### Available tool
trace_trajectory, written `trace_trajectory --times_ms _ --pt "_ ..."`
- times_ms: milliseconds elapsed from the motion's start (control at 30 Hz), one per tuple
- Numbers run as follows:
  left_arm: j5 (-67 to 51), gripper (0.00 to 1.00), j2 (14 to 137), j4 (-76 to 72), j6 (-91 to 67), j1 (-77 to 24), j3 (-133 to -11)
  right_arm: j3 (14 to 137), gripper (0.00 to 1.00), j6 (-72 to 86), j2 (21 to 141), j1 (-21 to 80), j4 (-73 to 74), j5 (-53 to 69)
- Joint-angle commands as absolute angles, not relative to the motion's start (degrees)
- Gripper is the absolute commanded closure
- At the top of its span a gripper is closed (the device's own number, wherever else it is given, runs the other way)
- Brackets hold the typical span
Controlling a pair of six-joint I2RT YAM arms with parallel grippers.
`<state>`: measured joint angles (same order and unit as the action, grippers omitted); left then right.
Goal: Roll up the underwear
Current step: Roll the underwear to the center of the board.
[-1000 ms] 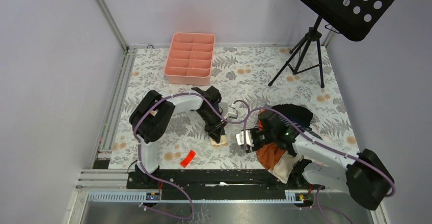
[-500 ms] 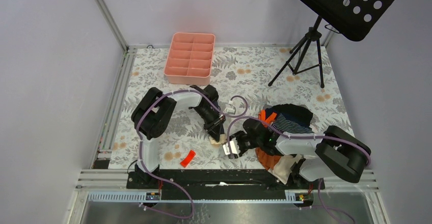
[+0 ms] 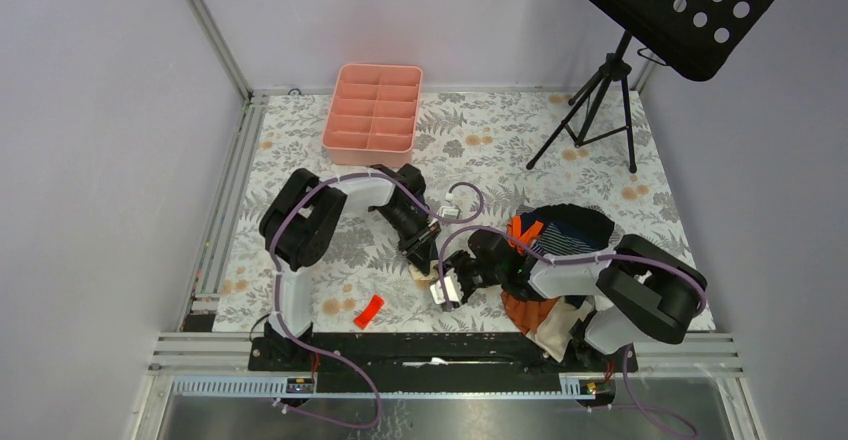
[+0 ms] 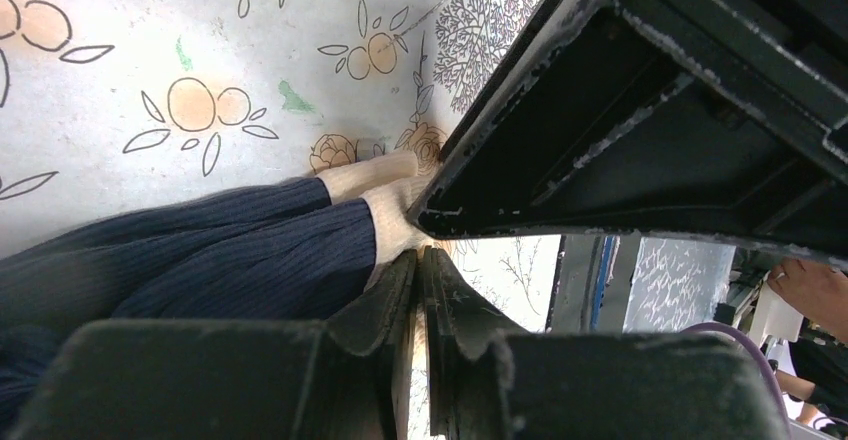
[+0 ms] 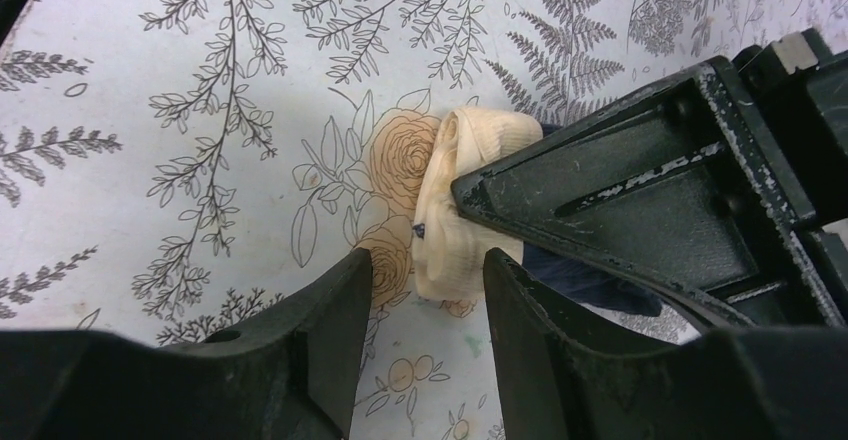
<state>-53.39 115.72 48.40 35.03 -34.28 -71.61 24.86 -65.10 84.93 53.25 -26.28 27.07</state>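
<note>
The navy underwear (image 4: 200, 260) lies bunched on the floral mat, its cream waistband (image 4: 390, 215) rolled at one end. My left gripper (image 4: 422, 255) is shut on that waistband edge, with the fingertips pressed together at the cloth. Seen from above, the left gripper (image 3: 424, 258) stands over the small tan bundle (image 3: 429, 274). My right gripper (image 5: 428, 258) is open, its fingers (image 5: 345, 290) just short of the waistband roll (image 5: 470, 200), one to each side. From above, the right gripper (image 3: 444, 289) sits just right of the bundle. The left gripper (image 5: 620, 190) rests on top of the roll.
A pile of clothes at the right holds a striped dark piece (image 3: 572, 236) and an orange garment (image 3: 526, 308). A pink compartment tray (image 3: 372, 112) stands at the back. A red clip (image 3: 368, 311) lies near the front edge, and a tripod stand (image 3: 600, 100) is at the back right.
My right arm has swung left from the clothes pile, bringing its open gripper up to the underwear bundle. The left gripper has stayed shut on the waistband, barely moving.
</note>
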Motion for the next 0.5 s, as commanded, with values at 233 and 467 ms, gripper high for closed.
trace_trajectory --times_ms 233,467 --pt "-50.0 0.86 117.3 44.8 36.6 -33.7 -73.9 27.2 0.72 -72.0 90.4 53.9 -23.4 24.1" --pt "-49.6 0.76 115.2 49.5 38.1 -31.0 -76.4 29.9 0.95 -69.9 91.8 54.4 -18.1 22.1"
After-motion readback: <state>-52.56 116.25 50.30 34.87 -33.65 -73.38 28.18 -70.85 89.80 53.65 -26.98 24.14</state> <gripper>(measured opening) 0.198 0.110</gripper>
